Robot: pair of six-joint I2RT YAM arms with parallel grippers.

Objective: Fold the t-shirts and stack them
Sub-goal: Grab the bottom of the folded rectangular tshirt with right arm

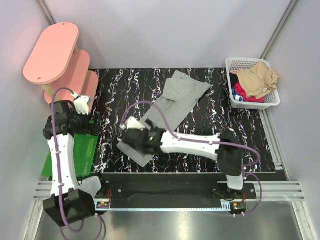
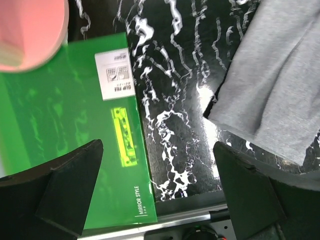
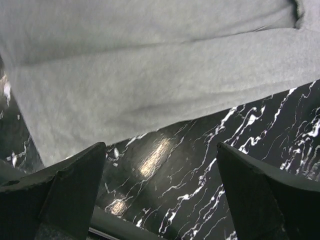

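Note:
A heather grey t-shirt [image 1: 175, 102] lies spread diagonally on the black marbled table, from the far middle down to the near left; it also shows in the left wrist view [image 2: 280, 80] and the right wrist view [image 3: 150, 65]. My right gripper [image 1: 131, 136] is open and empty, low over the shirt's near hem; in the right wrist view [image 3: 160, 192] bare table lies between the jaws. My left gripper [image 1: 80, 106] is open and empty above the green mat; in the left wrist view [image 2: 159, 192] it hangs over the mat's edge. Tan [image 1: 257, 80], red [image 1: 241, 92] and blue shirts sit in the basket.
A white lattice basket [image 1: 272, 102] stands at the far right. A green mat [image 1: 80, 150] lies at the table's left edge and shows in the left wrist view [image 2: 60, 130]. A pink tiered stand [image 1: 55, 55] is at the far left. Metal rails run along the near edge.

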